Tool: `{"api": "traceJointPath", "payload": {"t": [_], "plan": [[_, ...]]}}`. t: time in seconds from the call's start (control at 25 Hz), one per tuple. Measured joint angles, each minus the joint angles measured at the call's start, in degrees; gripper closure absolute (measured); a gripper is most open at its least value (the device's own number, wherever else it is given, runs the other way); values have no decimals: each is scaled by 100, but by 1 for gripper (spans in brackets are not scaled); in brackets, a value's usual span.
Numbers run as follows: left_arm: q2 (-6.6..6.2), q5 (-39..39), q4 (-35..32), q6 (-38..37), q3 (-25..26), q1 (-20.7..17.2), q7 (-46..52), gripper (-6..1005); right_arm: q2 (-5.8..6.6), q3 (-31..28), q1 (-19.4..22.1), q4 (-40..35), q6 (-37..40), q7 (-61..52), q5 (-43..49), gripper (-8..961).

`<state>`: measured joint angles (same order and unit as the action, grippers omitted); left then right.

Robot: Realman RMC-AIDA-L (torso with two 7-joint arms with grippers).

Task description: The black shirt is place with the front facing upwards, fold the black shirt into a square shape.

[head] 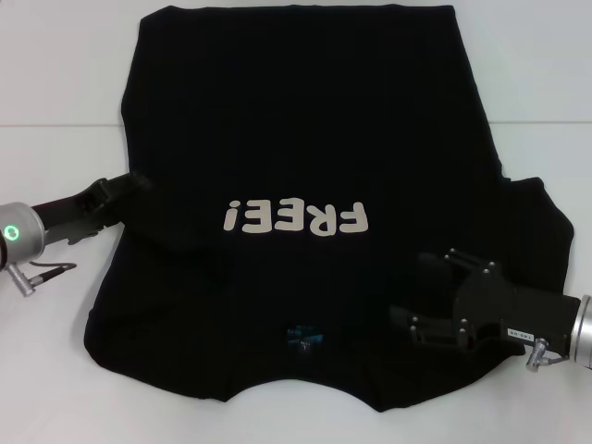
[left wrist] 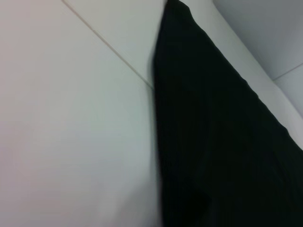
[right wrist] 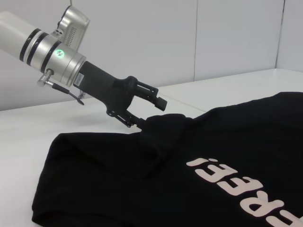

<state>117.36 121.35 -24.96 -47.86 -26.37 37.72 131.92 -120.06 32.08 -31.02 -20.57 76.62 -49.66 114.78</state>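
Black shirt [head: 305, 139] lies mid-counter, front up; left sleeve already tucked inward, left gripper [head: 139, 190] open at nine o'clock; right gripper [head: 407, 324] at four o'clock, jaws open; remaining folds undone.

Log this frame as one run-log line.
stage: first fold | left gripper: open at black shirt left sleeve | right gripper: over right shoulder, open | shirt: front up on table
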Motion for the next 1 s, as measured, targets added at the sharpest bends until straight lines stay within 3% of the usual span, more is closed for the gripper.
{"api": "traceJointPath", "payload": {"t": [0.56, 0.8, 1.0], "plan": [[150, -621, 330, -1160, 26, 597, -477, 119, 0, -10, 1, 0, 21, 4, -4, 11], [-12, -806, 154, -2125, 50, 151, -1885, 118, 35, -183, 52, -13, -1, -443, -8, 11], [-63, -805, -404, -3177, 5, -476, -3722, 117, 135, -252, 270, -813, 195, -2277, 7, 12]]}}
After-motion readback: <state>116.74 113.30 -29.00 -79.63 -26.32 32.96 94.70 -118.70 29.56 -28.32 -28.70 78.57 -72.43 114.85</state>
